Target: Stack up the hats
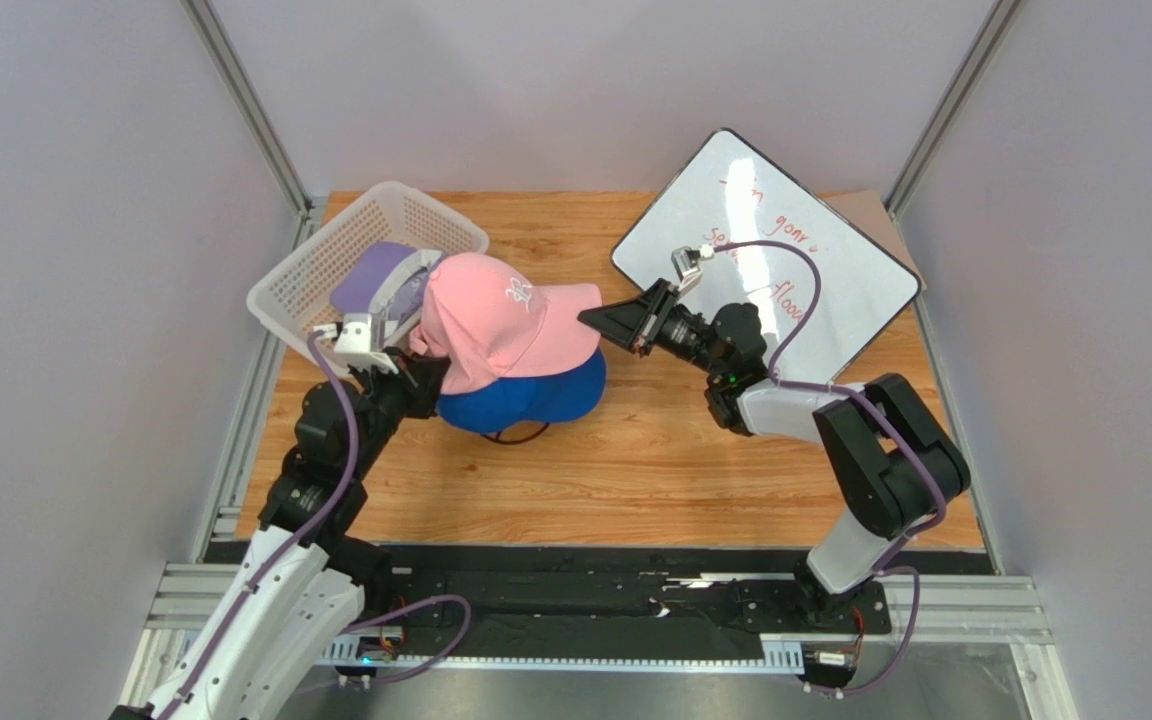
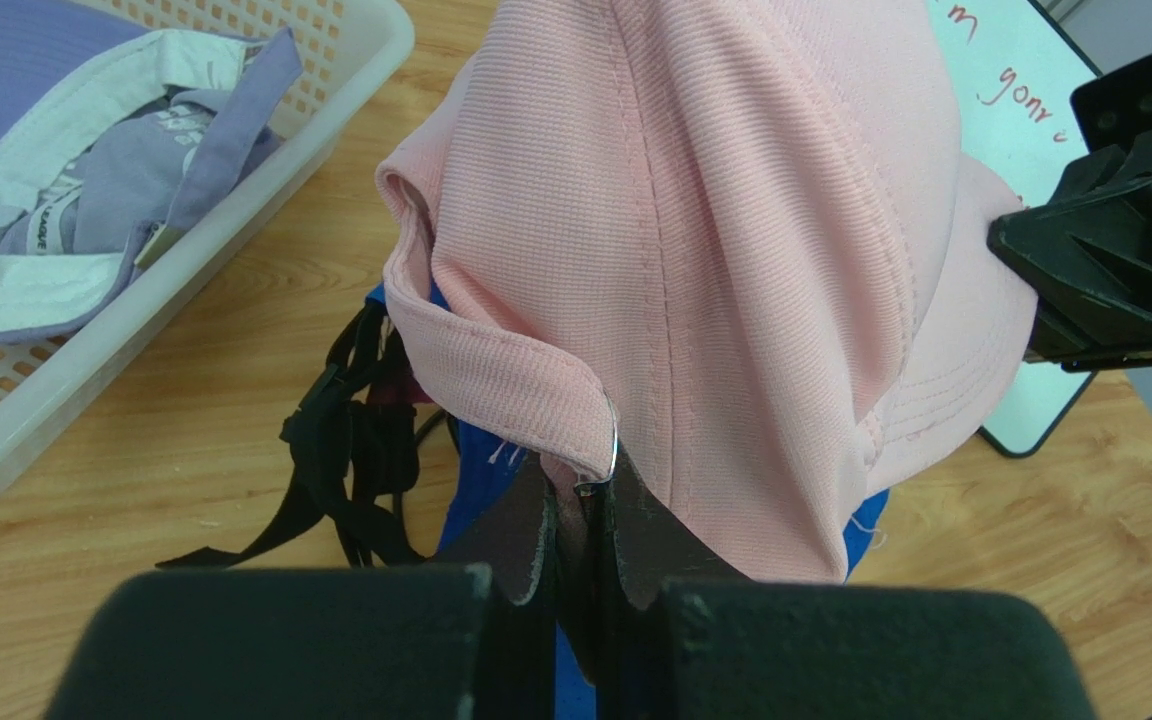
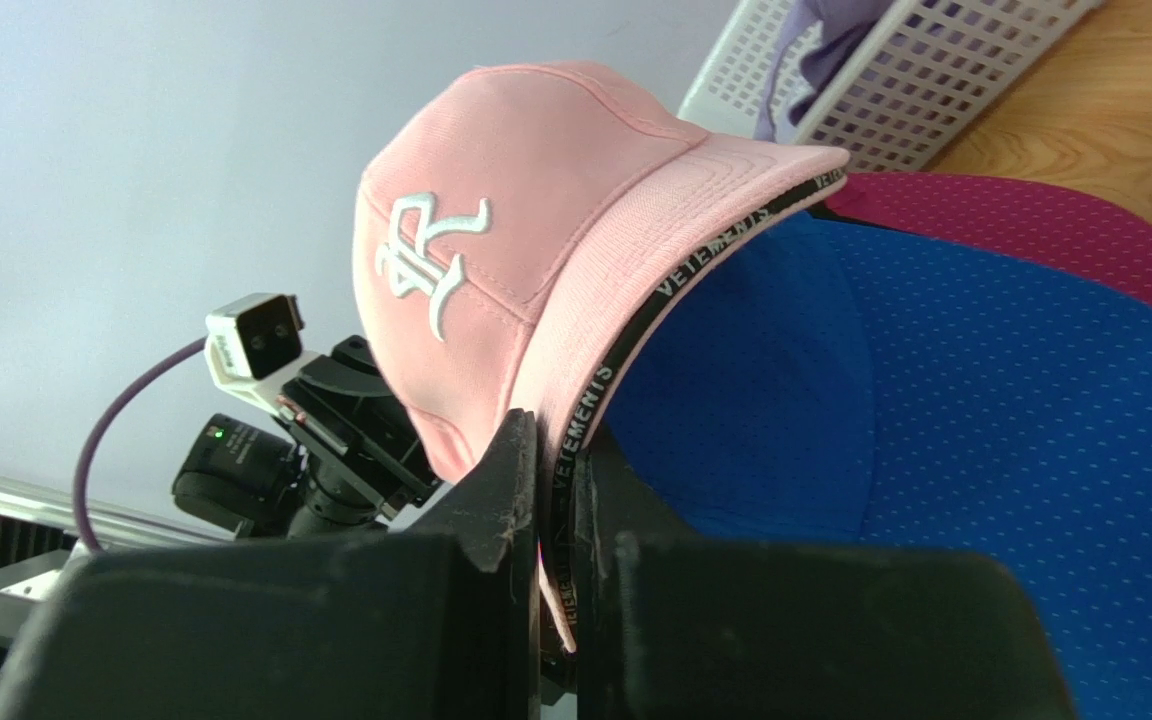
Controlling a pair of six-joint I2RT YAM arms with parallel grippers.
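A light pink cap [image 1: 500, 315] with a white logo hangs over the royal blue cap [image 1: 537, 398]. My left gripper [image 1: 420, 353] is shut on the pink cap's back edge [image 2: 537, 398]. My right gripper [image 1: 608, 318] is shut on its brim [image 3: 642, 285]. In the right wrist view magenta cloth shows beside the blue cloth. Black straps [image 2: 349, 450] of a cap hang below the stack. The lavender cap [image 1: 379, 278] lies in the white basket [image 1: 312, 278], also seen in the left wrist view [image 2: 102, 165].
A whiteboard [image 1: 763, 248] with red writing lies at the back right, under the right arm. The basket stands at the back left corner of the wooden table [image 1: 657, 465]. Grey walls close in on both sides.
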